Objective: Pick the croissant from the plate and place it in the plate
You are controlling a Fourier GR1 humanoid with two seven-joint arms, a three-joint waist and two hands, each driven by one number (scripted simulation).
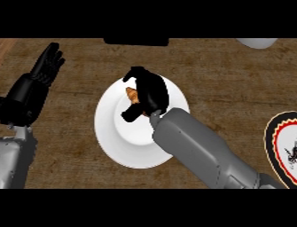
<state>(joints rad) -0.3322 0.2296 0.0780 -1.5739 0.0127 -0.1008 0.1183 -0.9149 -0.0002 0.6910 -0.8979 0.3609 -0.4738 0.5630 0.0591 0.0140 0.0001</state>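
Croissant (131, 94): only a small orange-brown sliver shows, lying on the white plate (115, 133) at the centre of the brown counter (223, 75), left of the black fingers that cover the rest of it. Too little is exposed to tell its long axis or which way it points.

Nearest the lower edge, the two grey forearms enter. The right forearm (206, 153) slants up and to the left across the white plate, hiding part of the plate's right rim. At the right edge, partly cut off, lies a second plate (293, 146) with a dark border, a red and yellow ring and a black figure on white; it is well apart from the white plate.

Mid-distance: the right hand (149, 91) sits over the upper part of the white plate, its fingers curled down around the croissant and its thumb below it, so the hand is grasping the pastry. The left hand (36, 86) shows at the left, off the plate, with its fingers straight and pointing away, holding nothing.

Farthest: a dark object (136, 41) at the top edge and a white object (255, 42) at the top right, both cut off.
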